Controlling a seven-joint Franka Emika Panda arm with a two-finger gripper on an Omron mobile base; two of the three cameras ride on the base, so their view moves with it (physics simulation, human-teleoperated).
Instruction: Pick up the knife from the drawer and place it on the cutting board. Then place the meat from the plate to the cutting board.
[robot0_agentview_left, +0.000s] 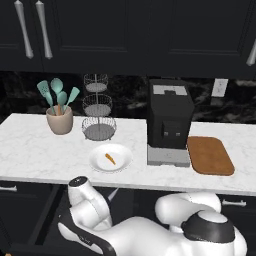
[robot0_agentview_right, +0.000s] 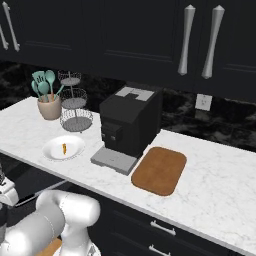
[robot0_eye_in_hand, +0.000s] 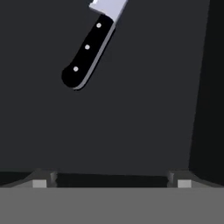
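In the hand view the knife (robot0_eye_in_hand: 87, 50) lies on the dark floor of the open drawer (robot0_eye_in_hand: 131, 122). Its black riveted handle points toward me and its silver blade runs off the top edge. My gripper (robot0_eye_in_hand: 111, 180) hangs above the drawer floor, short of the handle, open with nothing between its fingertips (robot0_eye_in_hand: 40, 183). On the counter the round white plate (robot0_agentview_left: 95, 162) holds the small orange-brown meat (robot0_agentview_left: 110, 159). The brown wooden cutting board (robot0_agentview_left: 210, 155) lies bare to the right of the coffee machine. The plate (robot0_agentview_right: 75, 145), meat (robot0_agentview_right: 64, 148) and cutting board (robot0_agentview_right: 159, 170) show again from the right.
A black coffee machine (robot0_agentview_left: 169, 127) stands between plate and board. A wire tiered basket (robot0_agentview_left: 98, 112) and a beige pot of teal utensils (robot0_agentview_left: 59, 120) sit behind the plate. Black upper cabinets hang overhead. The drawer's side wall (robot0_eye_in_hand: 210, 87) rises at the hand view's right.
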